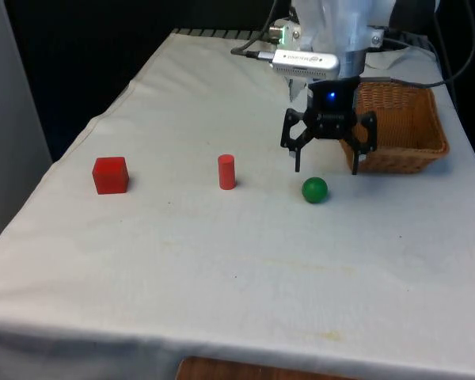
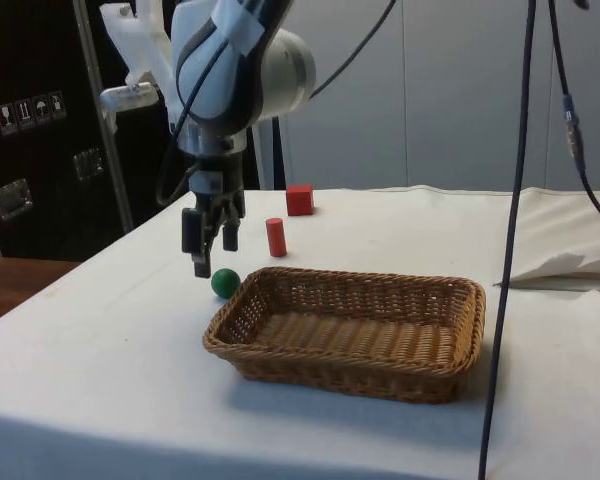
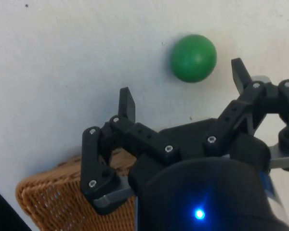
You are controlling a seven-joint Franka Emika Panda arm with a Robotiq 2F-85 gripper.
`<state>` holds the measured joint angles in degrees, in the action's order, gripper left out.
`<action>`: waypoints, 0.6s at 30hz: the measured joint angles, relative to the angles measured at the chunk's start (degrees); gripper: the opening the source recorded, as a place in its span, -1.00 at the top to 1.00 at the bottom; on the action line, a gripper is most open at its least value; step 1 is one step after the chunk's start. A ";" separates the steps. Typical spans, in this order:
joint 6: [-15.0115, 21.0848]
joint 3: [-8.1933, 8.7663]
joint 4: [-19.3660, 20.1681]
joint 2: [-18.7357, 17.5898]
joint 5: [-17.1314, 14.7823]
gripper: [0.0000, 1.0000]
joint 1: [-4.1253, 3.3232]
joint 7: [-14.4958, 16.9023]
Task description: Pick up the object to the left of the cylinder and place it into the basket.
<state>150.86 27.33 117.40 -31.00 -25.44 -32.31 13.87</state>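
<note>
Red cube [image 1: 110, 175] sits at the cylinder's [image 1: 226, 172] nine o'clock in the front view; the wide-open, empty gripper [image 1: 327, 165] should travel to the green ball [image 1: 315, 190] and grasp it.

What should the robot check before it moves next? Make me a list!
1. Gripper open: ok, its fingers are spread wide.
2. Gripper empty: ok, nothing sits between the fingers.
3. Green ball centred between the fingers: not ok, in the wrist view it lies beyond the fingertips.
4. Ball free to grab: ok, it stands apart from the red cylinder and the basket.
5. Room in the basket: ok, the side view shows it empty.
6. Right object chosen: cannot tell; the red cube sits on the front view's left of the cylinder, the ball on the side view's left.
</note>
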 measured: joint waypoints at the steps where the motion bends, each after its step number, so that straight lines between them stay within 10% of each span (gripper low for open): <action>1: 0.17 -0.06 -0.06 -0.23 -0.46 -1.00 0.00 0.34; 18: 1.83 -0.63 -1.09 -4.07 -6.07 -1.00 0.80 4.87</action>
<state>152.69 26.70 116.31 -35.07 -31.51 -31.51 18.74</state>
